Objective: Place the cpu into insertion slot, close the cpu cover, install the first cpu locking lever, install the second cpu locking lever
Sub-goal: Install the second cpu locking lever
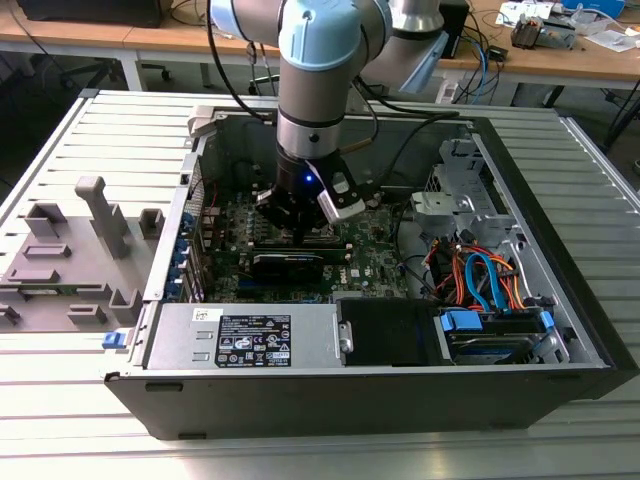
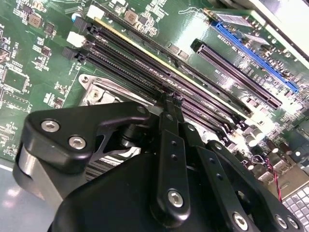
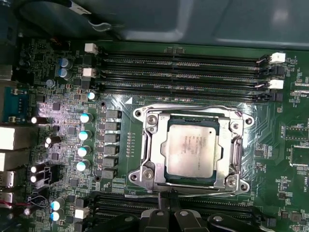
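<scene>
A: Gripper first. In the second wrist view its black fingers run forward to tips pressed together, nothing pinched between them. The tips sit low over the motherboard, at the edge of the memory slots.

B: Agreed. In the first wrist view the same fingertips show at 6 o'clock of the insertion slot, just beside its silver frame, near a thin lever wire along that edge. Contact cannot be confirmed.

A: The cpu lies seated in the slot, metal top up, square to the frame. The cpu cover appears down around it, window framing the chip.

B: So the lever step looks to be in hand. Judgement: the lever should be pushed down and under its catch in one steady sweep, tips kept off the chip and off the capacitors at the socket's 9 o'clock.

A: In the exterior view, the arm drops vertically into the open computer case; graphics card just beside the tool.
</scene>
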You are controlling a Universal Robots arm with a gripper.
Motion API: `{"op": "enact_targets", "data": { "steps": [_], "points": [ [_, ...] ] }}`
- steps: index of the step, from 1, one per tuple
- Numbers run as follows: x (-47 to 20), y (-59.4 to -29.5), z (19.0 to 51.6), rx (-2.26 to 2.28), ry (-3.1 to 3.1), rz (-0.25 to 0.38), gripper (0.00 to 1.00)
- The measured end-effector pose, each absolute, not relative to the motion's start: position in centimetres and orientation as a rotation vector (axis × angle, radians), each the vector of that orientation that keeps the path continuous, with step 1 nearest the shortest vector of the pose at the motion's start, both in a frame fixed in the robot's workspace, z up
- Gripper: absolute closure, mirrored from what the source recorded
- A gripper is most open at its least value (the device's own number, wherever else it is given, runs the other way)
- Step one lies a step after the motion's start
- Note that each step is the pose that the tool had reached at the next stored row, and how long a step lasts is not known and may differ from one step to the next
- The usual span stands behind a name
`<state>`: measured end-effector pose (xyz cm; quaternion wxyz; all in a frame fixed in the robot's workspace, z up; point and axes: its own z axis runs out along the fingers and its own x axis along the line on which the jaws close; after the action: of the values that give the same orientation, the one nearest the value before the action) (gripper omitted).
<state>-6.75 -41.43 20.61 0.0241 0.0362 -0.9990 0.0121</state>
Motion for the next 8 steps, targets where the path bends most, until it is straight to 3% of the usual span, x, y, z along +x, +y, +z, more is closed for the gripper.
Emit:
{"op": "enact_targets", "data": {
  "steps": [8],
  "points": [
    [-7.31, -41.44, 20.49, 0.112, -3.091, 0.037, 0.89]
  ]
}}
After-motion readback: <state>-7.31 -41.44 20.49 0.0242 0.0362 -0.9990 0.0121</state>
